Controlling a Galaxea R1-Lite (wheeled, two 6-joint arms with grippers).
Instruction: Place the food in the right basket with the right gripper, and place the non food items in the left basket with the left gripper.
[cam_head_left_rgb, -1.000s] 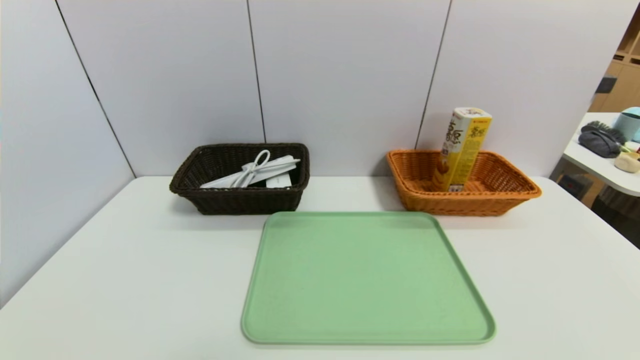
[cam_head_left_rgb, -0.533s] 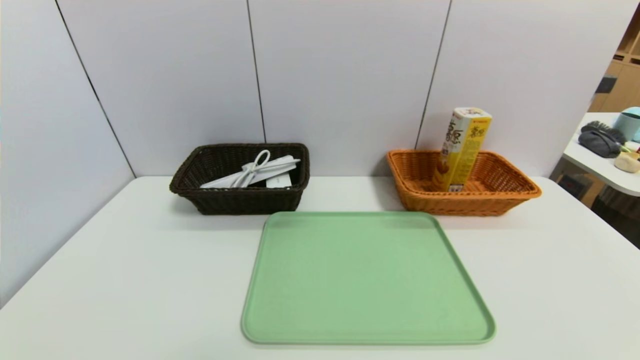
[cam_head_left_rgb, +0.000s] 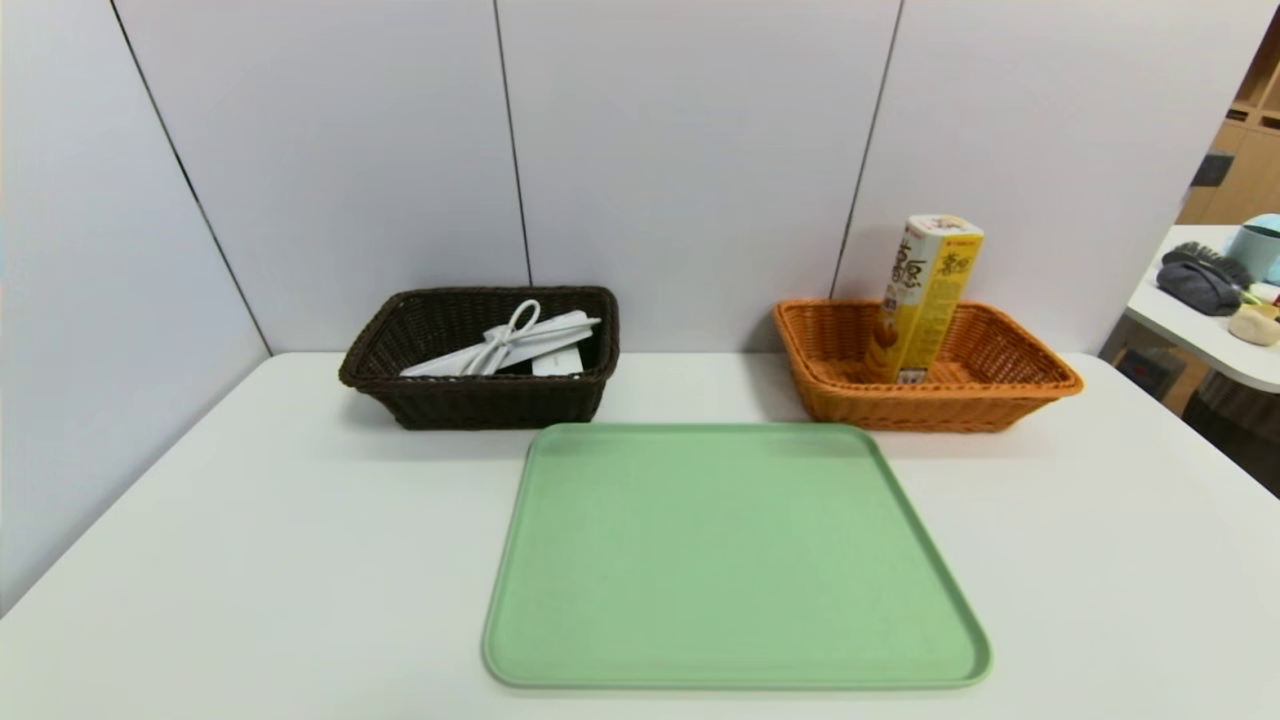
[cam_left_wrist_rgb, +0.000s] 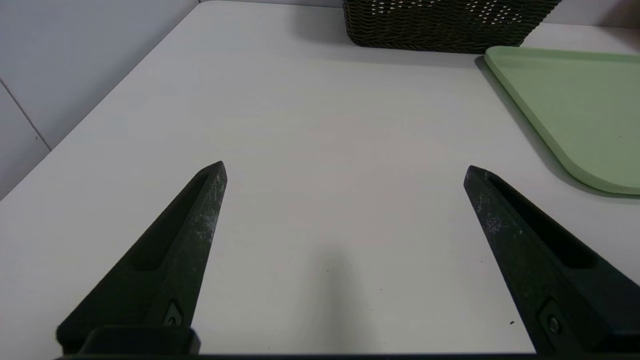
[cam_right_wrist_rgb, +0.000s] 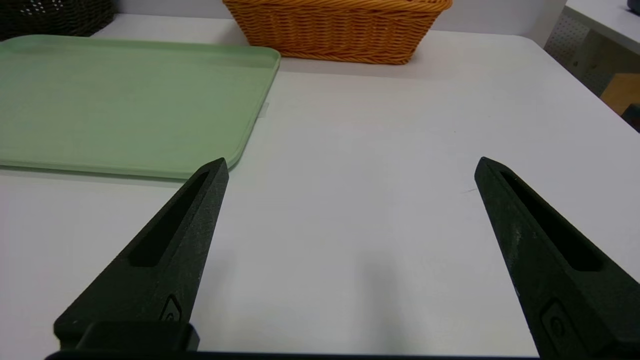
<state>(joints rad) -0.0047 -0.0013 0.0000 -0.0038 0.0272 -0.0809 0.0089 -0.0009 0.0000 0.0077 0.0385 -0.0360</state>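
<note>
Left wrist view: my left gripper (cam_left_wrist_rgb: 345, 167) is spread wide, with nothing between its fingers. It hangs over the white table (cam_left_wrist_rgb: 330, 115), near the green tray (cam_left_wrist_rgb: 600, 100) but not touching it. In the right wrist view, my right gripper (cam_right_wrist_rgb: 352, 159) is spread wide too, and it holds nothing. It is over the table on the other side of the tray. Both of my grippers are on the near side, well apart from the baskets.

From the head view I see the whole tray lying flat in the middle of the table, with low edges and round corners. Nothing sits on it. Just behind the tray, to the left, is the dark brown basket (cam_head_left_rgb: 490, 405). Inside it is a long white power strip (cam_head_left_rgb: 545, 338), lying on a slant. Its white cord (cam_head_left_rgb: 495, 348) makes a loop that sticks up. A small flat white thing (cam_head_left_rgb: 558, 361) is in there too, beside the strip and partly hidden by it.

Behind the tray, to the right, is the orange basket (cam_head_left_rgb: 930, 408). The tall yellow and cream snack box (cam_head_left_rgb: 920, 300) stands up in it, leaning a little. Its top pokes out high over the rim. It has big dark letters on its side.

Behind both baskets is a pale wall (cam_head_left_rgb: 690, 170) with thin dark lines. Far off to the right is another white table (cam_head_left_rgb: 1200, 335), and a dark brush (cam_head_left_rgb: 1205, 262) is on it.
</note>
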